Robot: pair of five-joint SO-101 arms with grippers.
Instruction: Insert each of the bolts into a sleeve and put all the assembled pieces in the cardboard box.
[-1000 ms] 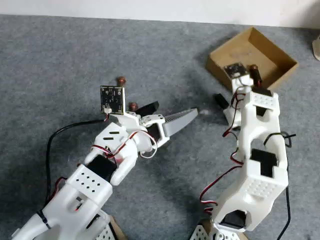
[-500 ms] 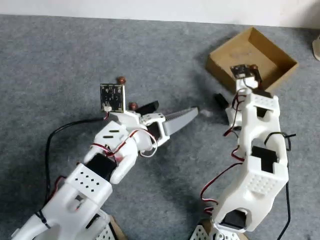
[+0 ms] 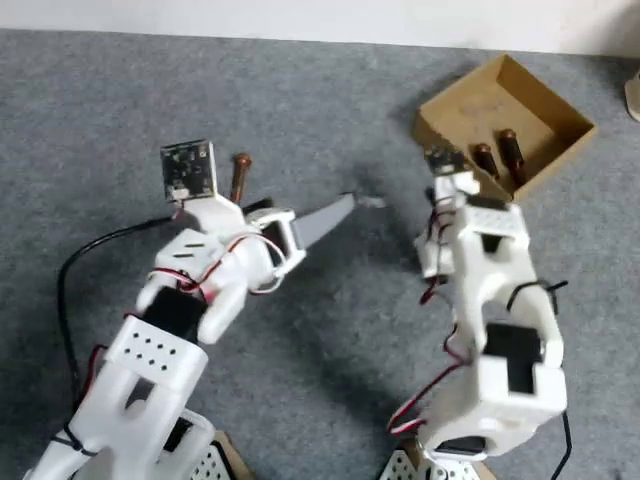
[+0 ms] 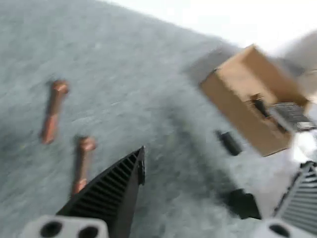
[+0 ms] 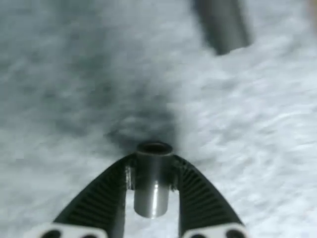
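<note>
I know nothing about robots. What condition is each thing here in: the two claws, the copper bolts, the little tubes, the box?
Left gripper: open, holding nothing.
Right gripper: shut on a sleeve whose top end is hollow.
Two bolts: lying loose on the carpet, without sleeves.
Loose sleeve: lying on the carpet.
Cardboard box: open-topped, two pieces inside.

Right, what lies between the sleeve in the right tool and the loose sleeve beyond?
Just bare carpet, between held sleeve and loose sleeve, in the right wrist view.
</note>
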